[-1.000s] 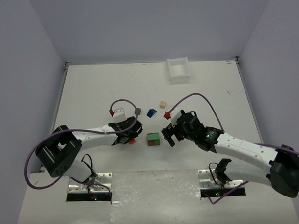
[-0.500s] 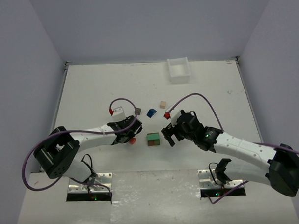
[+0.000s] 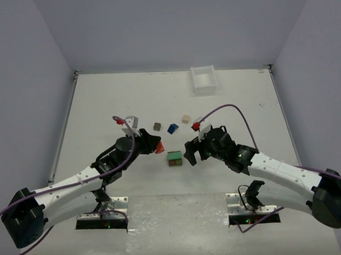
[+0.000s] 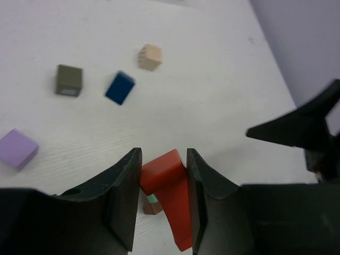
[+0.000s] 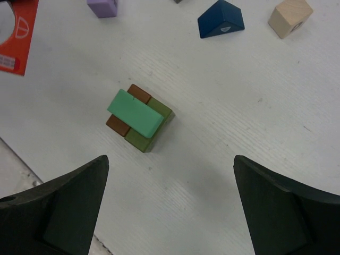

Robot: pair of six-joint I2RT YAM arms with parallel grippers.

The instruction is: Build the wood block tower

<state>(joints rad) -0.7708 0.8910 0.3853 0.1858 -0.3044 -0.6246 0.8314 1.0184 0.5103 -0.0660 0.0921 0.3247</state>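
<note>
My left gripper (image 3: 155, 146) (image 4: 163, 178) is shut on a red-orange block (image 3: 159, 147) (image 4: 169, 183) and holds it in the air just left of the low stack (image 3: 174, 158). That stack is a green bar (image 5: 134, 113) lying across brown and olive blocks (image 5: 146, 135). My right gripper (image 3: 190, 152) (image 5: 170, 159) stands wide open just right of the stack, with nothing between its fingers. Loose on the table beyond are a dark olive cube (image 3: 157, 126), a blue roof-shaped block (image 3: 172, 128), a beige cube (image 3: 185, 119) and a purple cube (image 4: 17, 149).
A white plastic tray (image 3: 204, 80) sits at the far edge, right of centre. The walls of the enclosure rise on the left, right and back. Purple cables loop above both arms.
My left gripper closed on the red-orange block, lifted it off the table and swung right toward the stack. The right arm has barely moved.
</note>
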